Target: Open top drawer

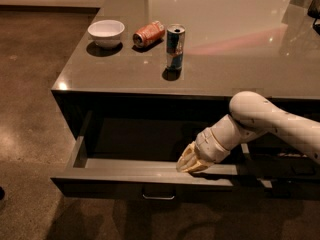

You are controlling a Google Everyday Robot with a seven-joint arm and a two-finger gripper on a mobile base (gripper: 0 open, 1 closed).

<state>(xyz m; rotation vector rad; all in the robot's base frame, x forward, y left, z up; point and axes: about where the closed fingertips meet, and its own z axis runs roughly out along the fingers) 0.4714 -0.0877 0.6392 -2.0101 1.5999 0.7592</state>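
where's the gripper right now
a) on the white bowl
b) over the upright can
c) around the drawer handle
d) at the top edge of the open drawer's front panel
D: the gripper sits on the upper edge of the open drawer front, right of centre, above the handle and well below the tabletop.
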